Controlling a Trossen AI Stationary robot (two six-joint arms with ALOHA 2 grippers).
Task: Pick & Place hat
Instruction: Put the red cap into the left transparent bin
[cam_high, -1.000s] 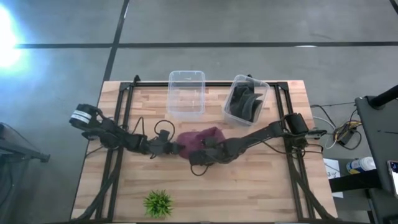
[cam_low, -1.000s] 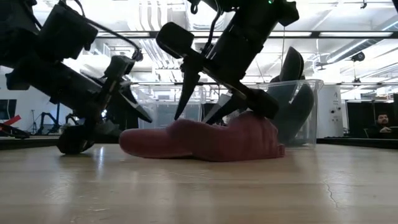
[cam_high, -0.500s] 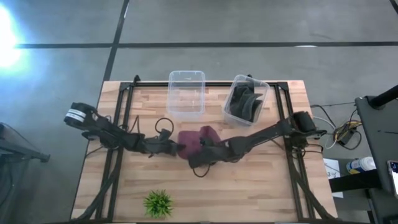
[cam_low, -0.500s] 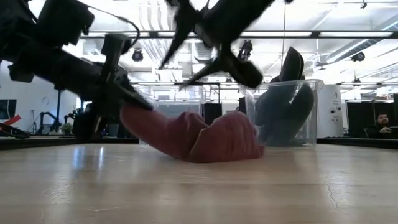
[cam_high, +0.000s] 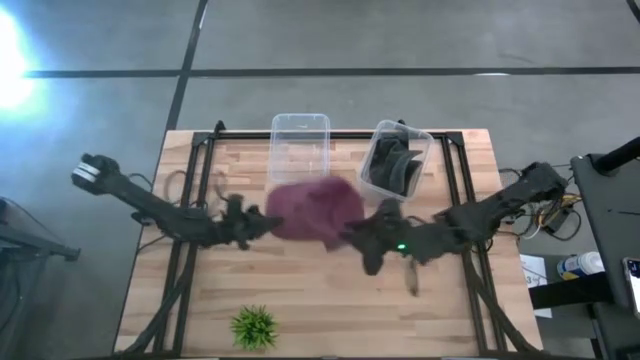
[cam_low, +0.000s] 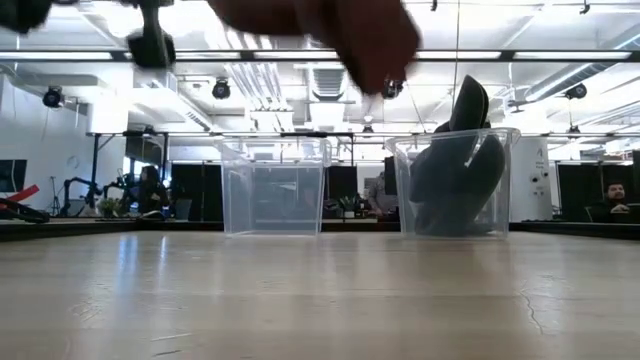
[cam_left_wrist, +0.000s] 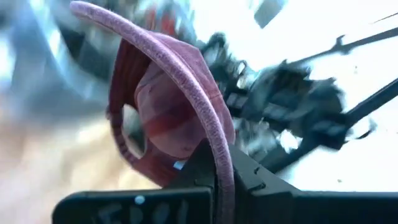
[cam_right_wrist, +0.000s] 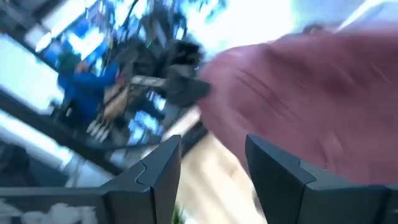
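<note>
The maroon hat (cam_high: 312, 208) hangs in the air above the middle of the table, just near of the empty clear bin (cam_high: 300, 150). In the low view it shows blurred at the top edge (cam_low: 330, 30), far above the tabletop. My left gripper (cam_high: 264, 224) is at the hat's left side, shut on it. My right gripper (cam_high: 362, 240) stands open at the hat's right side; in its wrist view the hat (cam_right_wrist: 311, 106) lies beyond its fingers (cam_right_wrist: 158, 165), with nothing between them. My left gripper pinches the hat's rolled brim edge (cam_left_wrist: 217, 146) between its two fingers (cam_left_wrist: 252, 180). The fingers come at it from the table's left and lie across the edge. The hat is lifted clear of the table; its crown (cam_left_wrist: 165, 106) stands out beyond the fingers.
A second clear bin (cam_high: 398, 160) with dark hats stands at the back right. A small green plant (cam_high: 254, 325) sits near the front edge. The wooden tabletop (cam_high: 450, 300) is bare at the front right.
My left gripper has shut on the hat's brim and gone up, drawing first the left end and then the whole hat clear of the table. My right gripper, which stood over the hat, has gone up and toward the table's right edge.
</note>
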